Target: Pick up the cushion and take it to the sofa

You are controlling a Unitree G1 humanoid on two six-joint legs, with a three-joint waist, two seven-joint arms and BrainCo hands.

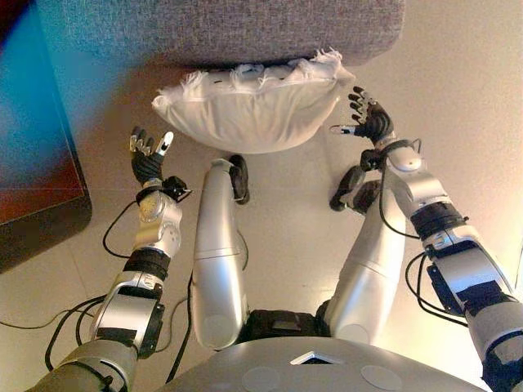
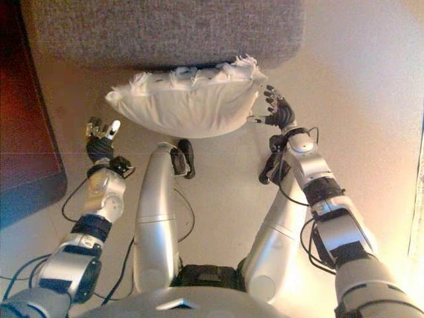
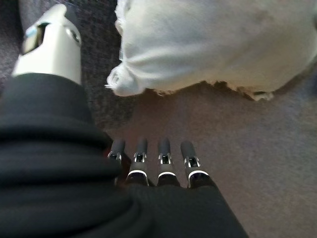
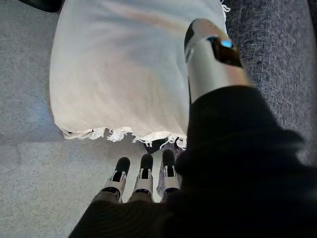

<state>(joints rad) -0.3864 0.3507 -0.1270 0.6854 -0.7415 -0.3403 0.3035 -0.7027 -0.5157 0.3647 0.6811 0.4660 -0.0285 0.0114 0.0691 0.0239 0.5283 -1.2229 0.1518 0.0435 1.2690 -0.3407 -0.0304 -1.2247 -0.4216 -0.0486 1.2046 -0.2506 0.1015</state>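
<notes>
Cushion (image 1: 249, 106): white, fringed along its edges, plump. It lies on the pale floor (image 1: 458, 106) directly against the front base of the grey sofa (image 1: 221, 28). Its far long edge is tucked at or just under the sofa's front; whether it touches the sofa cannot be told from the head views. It is not up on the seat.

Left hand (image 1: 149, 155): beside the cushion's left corner, near it but apart. The fingers are raised and loosely spread, relaxed, with nothing in them. The left wrist view confirms this: fingers (image 3: 164, 151) are straight in a row, the thumb (image 3: 49, 44) stands apart, and the cushion's knotted corner and the sofa fabric show beyond, with a clear gap between.

Right hand (image 1: 372, 121): beside the cushion's right end, just off its fringed corner. The fingers are spread and extended, holding nothing. In the right wrist view the fingers (image 4: 143, 171) point toward the cushion's fringed edge (image 4: 124, 134), close to it but short of contact; the thumb (image 4: 213, 59) is raised in front of the cushion and the sofa side.

Both hands flank the cushion, one at each end, palms turned inward.

A dark wooden piece of furniture (image 1: 37, 180) stands on the floor, left of the cushion, well apart from it.
</notes>
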